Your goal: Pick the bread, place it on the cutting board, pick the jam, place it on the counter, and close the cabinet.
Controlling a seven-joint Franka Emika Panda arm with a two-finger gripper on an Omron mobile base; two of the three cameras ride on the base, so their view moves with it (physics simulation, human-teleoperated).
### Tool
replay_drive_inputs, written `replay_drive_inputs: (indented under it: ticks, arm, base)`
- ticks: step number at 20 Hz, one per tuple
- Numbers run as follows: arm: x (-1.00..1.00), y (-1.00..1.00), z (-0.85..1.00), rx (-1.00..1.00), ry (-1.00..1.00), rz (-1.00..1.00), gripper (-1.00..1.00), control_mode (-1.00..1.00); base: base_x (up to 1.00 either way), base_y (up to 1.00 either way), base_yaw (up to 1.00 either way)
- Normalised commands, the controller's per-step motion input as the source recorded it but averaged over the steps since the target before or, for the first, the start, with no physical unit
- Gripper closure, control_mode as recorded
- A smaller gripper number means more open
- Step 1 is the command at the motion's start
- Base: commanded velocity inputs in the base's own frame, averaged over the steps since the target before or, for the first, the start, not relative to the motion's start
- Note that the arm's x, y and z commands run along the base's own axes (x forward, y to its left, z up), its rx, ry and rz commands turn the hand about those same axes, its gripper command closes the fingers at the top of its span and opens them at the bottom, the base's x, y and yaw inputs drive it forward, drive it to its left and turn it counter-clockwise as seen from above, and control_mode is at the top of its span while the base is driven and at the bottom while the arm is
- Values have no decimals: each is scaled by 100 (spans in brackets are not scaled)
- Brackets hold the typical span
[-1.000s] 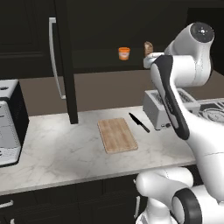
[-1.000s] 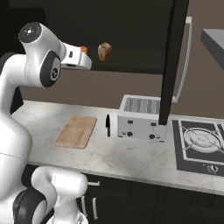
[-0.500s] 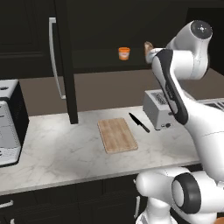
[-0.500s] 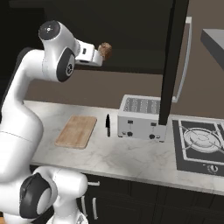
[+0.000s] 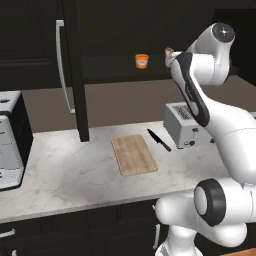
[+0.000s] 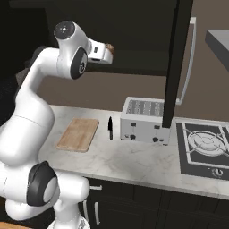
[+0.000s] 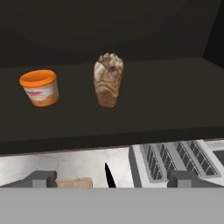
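Observation:
The bread, a small brown loaf piece, stands upright on the dark shelf of the open upper cabinet. The orange jam sits to its left on the same shelf, also seen as jam. My gripper is open, held just in front of the shelf edge and centred on the bread, not touching it. From the right, the gripper sits right beside the bread. The cutting board lies bare on the marbled counter.
A black knife lies between the board and a silver toaster. The open cabinet door hangs left of the shelf, with a long silver handle. A grey appliance stands far left, a stove far right.
The arm has raised and extended toward the shelf, bringing the hand closer to the bread. The jaws stay open; bread and jam have not moved.

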Motion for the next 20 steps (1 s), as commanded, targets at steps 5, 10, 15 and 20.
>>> replay_drive_inputs:
  ticks: [5,10,15,20]
  arm:
    - [43,0,0,0,0,0,-100,-100]
    - [43,0,0,0,0,0,-100,-100]
    - [41,0,0,0,0,0,-100,-100]
    - [39,0,0,0,0,0,-100,-100]
  base:
    - [0,0,0]
    - [0,0,0]
    - [0,0,0]
    - [0,0,0]
